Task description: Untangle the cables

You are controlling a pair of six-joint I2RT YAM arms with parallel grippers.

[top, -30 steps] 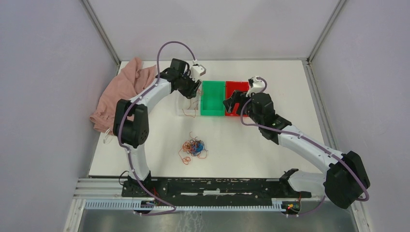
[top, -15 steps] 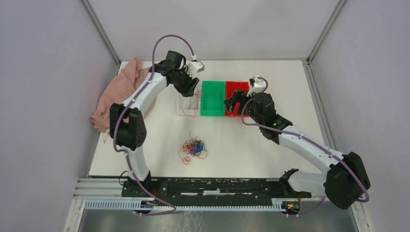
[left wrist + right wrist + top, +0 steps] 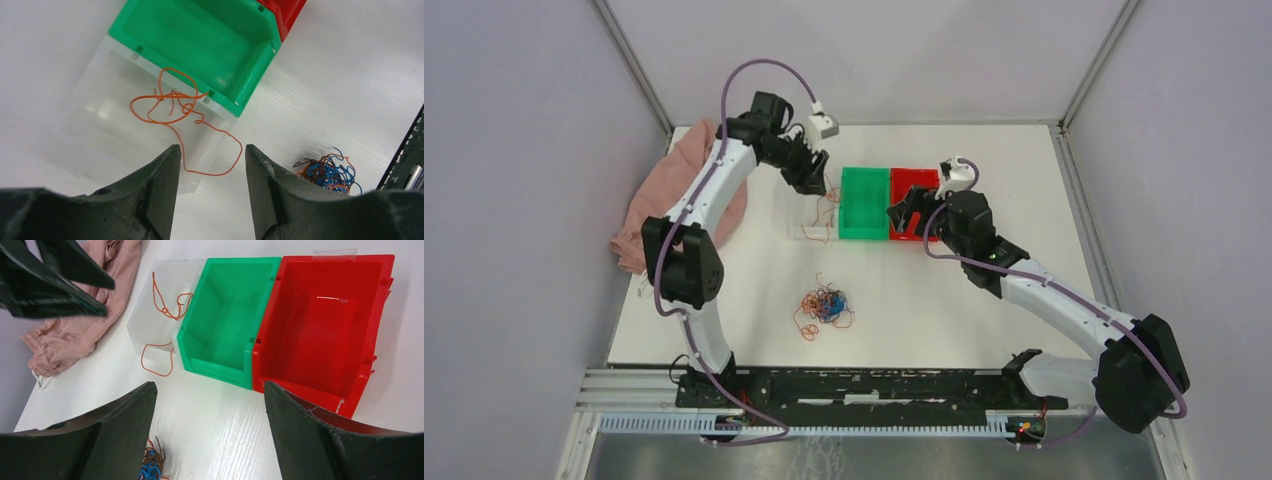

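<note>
Shows the cables [image 3: 826, 305] knotted on the surface [image 3: 944, 310], near of the green bin [image 3: 864, 205], with one orange strand [image 3: 175, 107] draped across the clear bin [image 3: 95, 115]. Sets the left hand [image 3: 210, 152], spread and empty, above that strand; right hand [image 3: 209, 387], likewise spread, about equally distant from the knot.

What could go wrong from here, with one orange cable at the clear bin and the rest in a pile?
1. The orange cable lies only partly in the clear bin. Its tail seems to loop over the front edge, so the left gripper, open above it, could snag it and drag it out.
2. The tangle bunches blue, orange and dark wires tightly, so a pinch may lift several at once.
</note>
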